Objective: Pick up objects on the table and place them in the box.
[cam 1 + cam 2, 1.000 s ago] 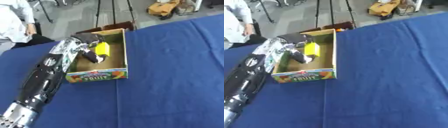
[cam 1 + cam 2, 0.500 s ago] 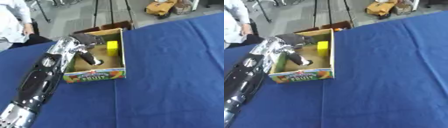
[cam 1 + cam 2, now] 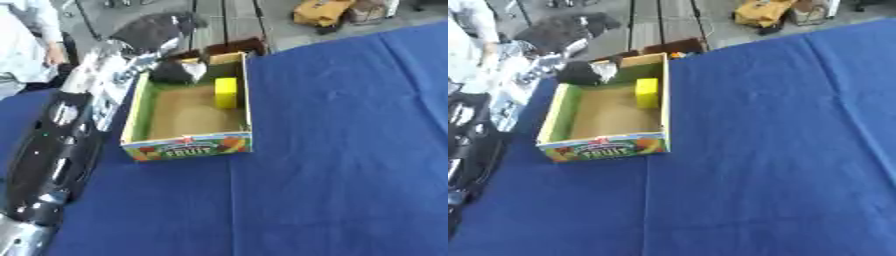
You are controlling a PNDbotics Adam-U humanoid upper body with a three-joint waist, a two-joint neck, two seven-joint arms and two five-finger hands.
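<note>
A cardboard fruit box (image 3: pixel 187 147) with green inner walls stands on the blue table, left of centre. A yellow block (image 3: pixel 227 92) lies inside it against the right wall. In the box's far left corner sits a dark shape with a white patch (image 3: pixel 179 71); whether it belongs to my hand is unclear. My left arm runs up the left side, and its hand (image 3: pixel 150 32) is a dark blur above and beyond the box's far left corner. It holds nothing that I can see. My right hand does not show.
Blue cloth (image 3: pixel 780 150) covers the table to the right of and in front of the box. A person in white (image 3: pixel 31 45) sits at the far left edge. Bags (image 3: pixel 322 12) and stand legs lie on the floor beyond the table.
The yellow block left my left hand and now lies in the box. The hand rose out of the box toward its far left corner. The camera also shifted.
</note>
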